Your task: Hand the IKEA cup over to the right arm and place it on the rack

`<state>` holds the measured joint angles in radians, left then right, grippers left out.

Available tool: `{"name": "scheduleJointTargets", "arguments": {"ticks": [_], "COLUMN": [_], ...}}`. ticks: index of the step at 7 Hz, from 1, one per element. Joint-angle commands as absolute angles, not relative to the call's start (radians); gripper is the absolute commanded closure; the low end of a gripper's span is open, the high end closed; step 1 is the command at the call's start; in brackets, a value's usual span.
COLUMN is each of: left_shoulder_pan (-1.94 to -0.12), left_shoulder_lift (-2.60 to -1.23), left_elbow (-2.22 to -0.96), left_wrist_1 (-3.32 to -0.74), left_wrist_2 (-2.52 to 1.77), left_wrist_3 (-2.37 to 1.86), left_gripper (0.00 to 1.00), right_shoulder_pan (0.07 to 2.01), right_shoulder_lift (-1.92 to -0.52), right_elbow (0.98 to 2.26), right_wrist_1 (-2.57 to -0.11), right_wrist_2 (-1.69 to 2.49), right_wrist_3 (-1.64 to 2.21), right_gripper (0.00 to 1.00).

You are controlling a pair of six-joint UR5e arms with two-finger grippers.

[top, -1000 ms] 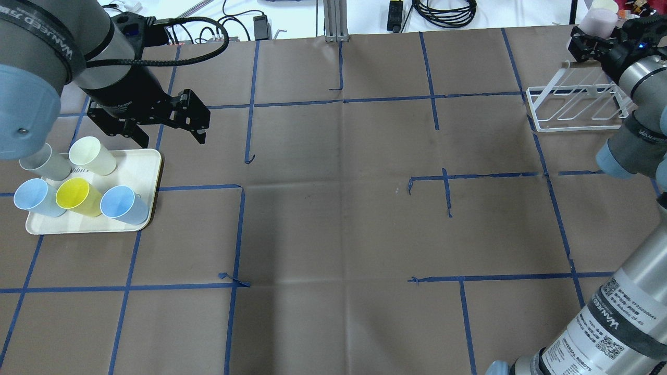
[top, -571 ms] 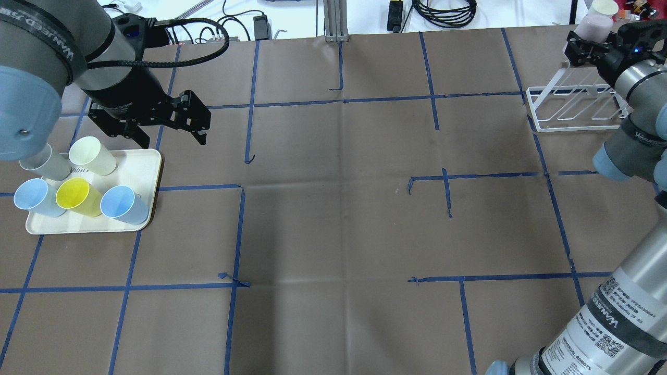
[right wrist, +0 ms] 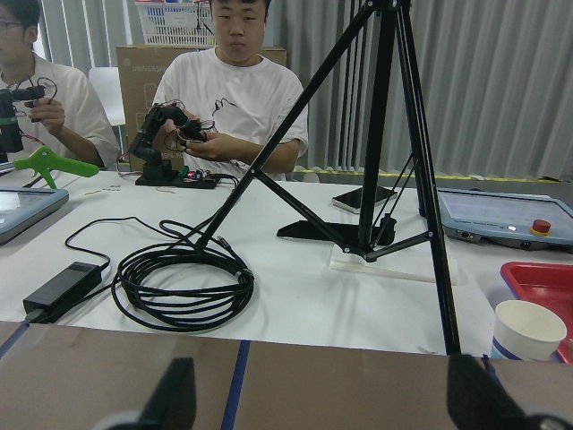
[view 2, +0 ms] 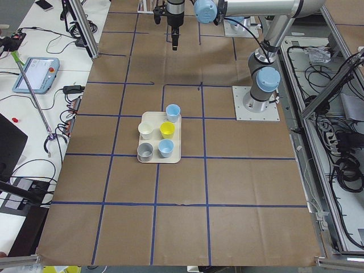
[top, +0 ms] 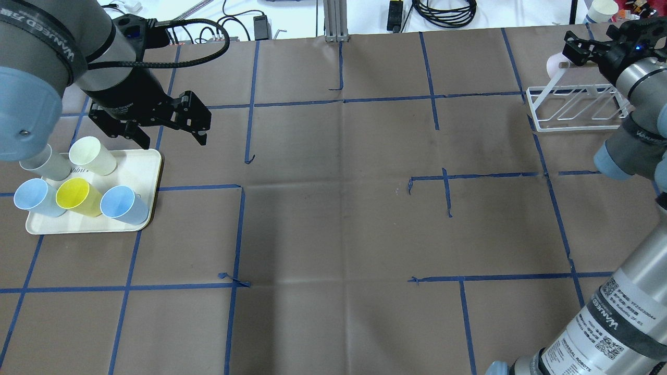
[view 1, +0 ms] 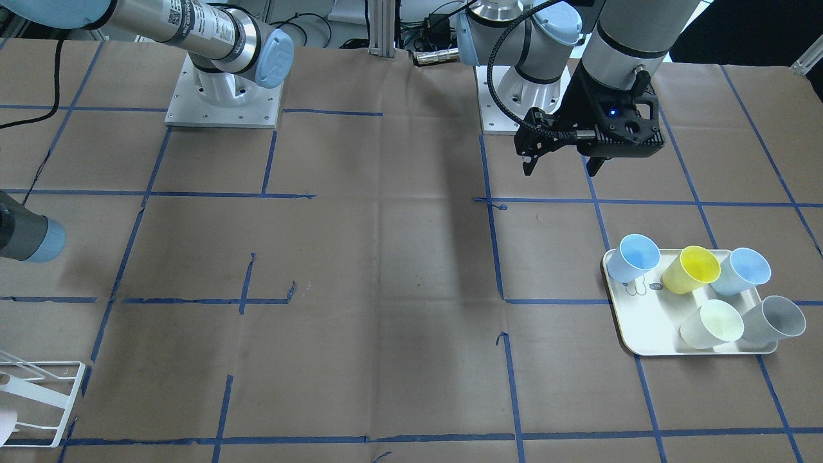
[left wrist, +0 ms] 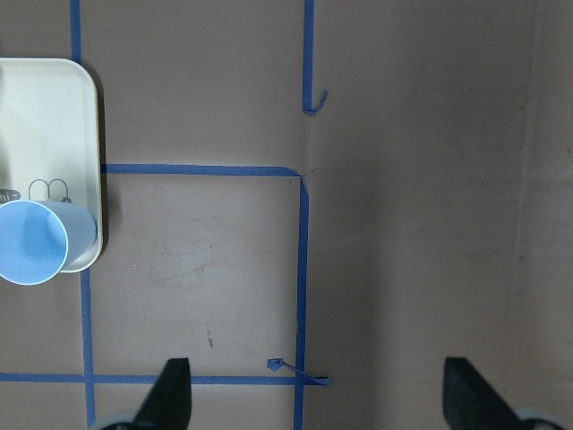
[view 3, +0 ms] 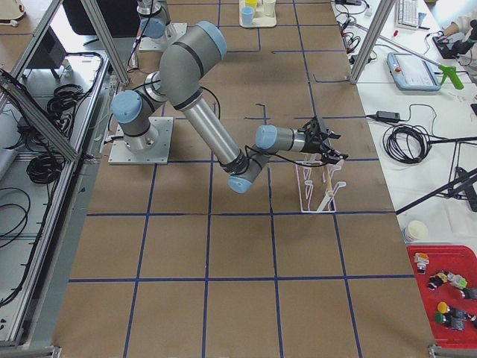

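Observation:
The IKEA cup (top: pixel 553 63) is pale pink and sits at the far end of the white wire rack (top: pixel 573 107), only partly showing. It also shows at the edge of the front-facing view as a pink cup (view 1: pixel 6 419) on the rack (view 1: pixel 45 402). My right gripper (top: pixel 594 44) hovers just above and beyond the rack, open, with nothing between its fingers (right wrist: pixel 175 399). My left gripper (top: pixel 171 136) hangs open and empty over the paper beside the tray, its fingers (left wrist: pixel 170 399) spread wide.
A cream tray (top: pixel 148 169) at the left holds several cups in blue, yellow, cream and grey. Blue tape lines cross the brown paper. Beyond the table edge lie a coiled cable (right wrist: pixel 183 287), a tripod (right wrist: pixel 376 134), a paper cup (right wrist: pixel 528 330) and two seated people.
The right gripper held the pink cup above the rack; now the cup rests on the rack's far end and the gripper is open and empty. The left arm has barely moved.

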<state>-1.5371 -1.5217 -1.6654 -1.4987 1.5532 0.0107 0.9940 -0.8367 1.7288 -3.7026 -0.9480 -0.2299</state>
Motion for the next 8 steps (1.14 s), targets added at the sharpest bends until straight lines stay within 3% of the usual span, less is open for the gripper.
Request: {"name": "scheduleJointTargets", "arguments": {"ticks": [1,3,6,8], "left_shoulder_pan": [-1.536,-1.520,-1.312,-1.160], "left_shoulder_lift": [-1.522,-1.511,-1.403,-1.390], "left_elbow": [-1.667,-1.689,-1.871,-1.927], "left_wrist_1": [-1.499,-1.503,-1.474,-1.434], "left_wrist_2": [1.557,1.563,1.557,1.559], "left_wrist_3": [0.011,0.027,0.290,0.414], "left_gripper": [0.01,0.01,0.01,0.01], "right_shoulder_pan": [0.994,0.999,1.011,1.066], "right_shoulder_lift": [-0.841,-0.873,-1.032,-1.113], "right_elbow": [1.727,1.718,1.718,1.718], "right_wrist_1": [-3.695,-3.671,-3.467,-3.342], "right_wrist_2": [-0.948,-0.957,-0.959,-0.965], "right_wrist_3": [-0.226,-0.219,-0.233,-0.238], "right_gripper": [0.01,0.00,0.00,0.00]}}
